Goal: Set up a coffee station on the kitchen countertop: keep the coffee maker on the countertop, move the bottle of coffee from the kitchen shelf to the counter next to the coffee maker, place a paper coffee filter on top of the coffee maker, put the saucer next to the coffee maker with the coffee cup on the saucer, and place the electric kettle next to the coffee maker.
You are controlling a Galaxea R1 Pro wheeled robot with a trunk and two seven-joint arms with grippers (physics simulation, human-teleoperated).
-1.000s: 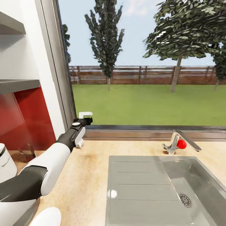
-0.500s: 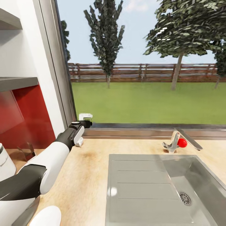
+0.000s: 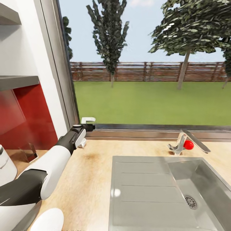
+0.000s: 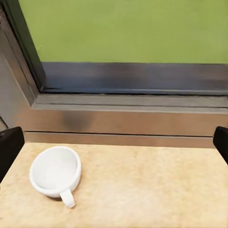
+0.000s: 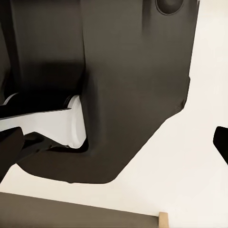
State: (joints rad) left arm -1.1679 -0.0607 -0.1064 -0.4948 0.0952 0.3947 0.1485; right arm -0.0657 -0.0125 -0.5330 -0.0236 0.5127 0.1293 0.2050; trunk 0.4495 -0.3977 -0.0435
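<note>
countertop (image 3: 93, 179) view shifted slightly; left tool (image 4: 114, 142) still spread above coffee cup (image 4: 55, 171).

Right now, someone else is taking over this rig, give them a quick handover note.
Left gripper: open, empty, fingertips either side of the view, over the kitchen countertop by the window.
Right gripper: open, empty, against the robot's own body.
Coffee cup: on the bare counter near the window sill, upright, handle toward the camera, not grasped.
No saucer under it yet.
Left: grasp the cup, then the other items.

White coffee cup (image 4: 55, 172) upright on the kitchen countertop (image 4: 142, 190), window sill (image 4: 128, 121) behind, tool (image 4: 116, 147) fingertips spread wide
</note>
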